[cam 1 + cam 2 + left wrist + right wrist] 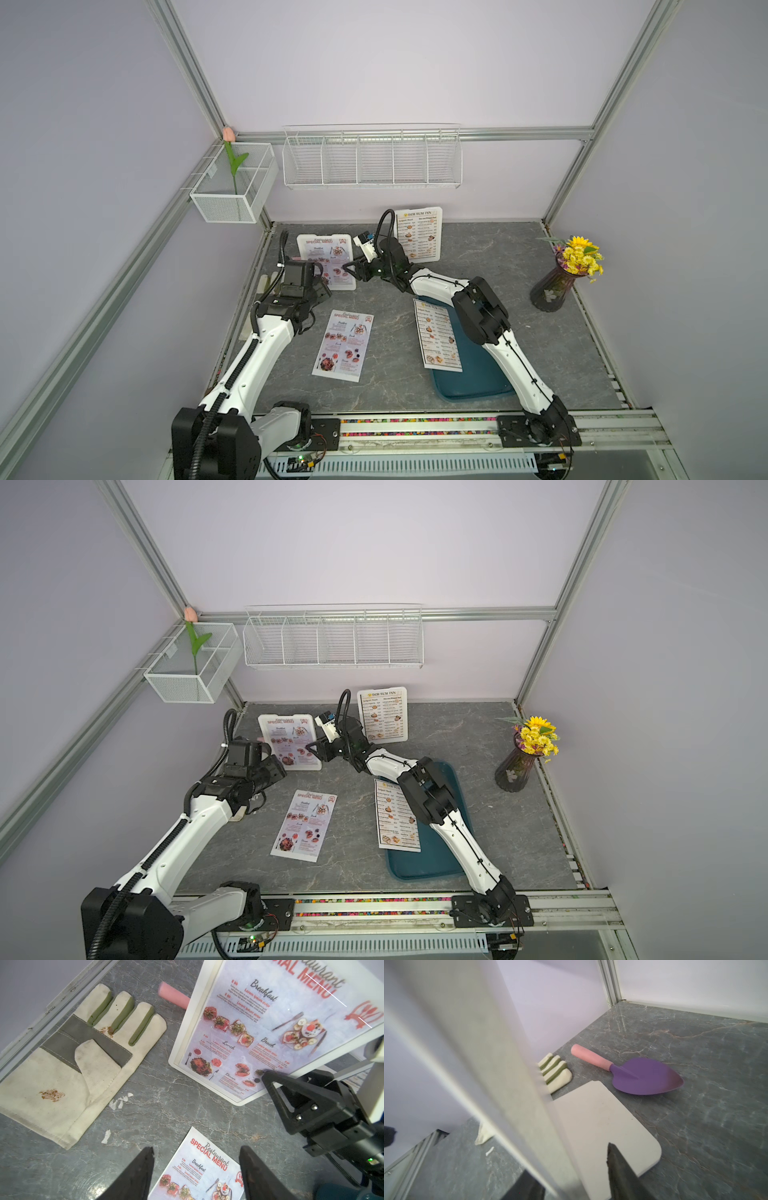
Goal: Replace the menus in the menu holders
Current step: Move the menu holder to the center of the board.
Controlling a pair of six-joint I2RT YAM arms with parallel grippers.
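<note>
Two white menu holders stand at the back. The left menu holder (300, 243) shows a red "SPECIAL MENU" sheet (259, 1022); the far menu holder (439, 232) shows a "DIM SUM INN" sheet (417, 235). A loose SPECIAL MENU (344, 345) lies flat mid-table. A loose DIM SUM INN menu (438, 338) lies half on the teal tray (478, 374). My right gripper (351, 268) (569, 1157) straddles the left holder's side edge, jaws open, a gap showing beside one finger (618, 1167). My left gripper (197, 1148) hangs open above the loose SPECIAL MENU's heading (209, 1155).
A cream work glove (79, 1068) lies by the left wall. A purple trowel with a pink handle (643, 1076) lies behind the left holder. A vase of yellow flowers (559, 286) stands at the right. White wire racks (372, 160) hang on the back wall.
</note>
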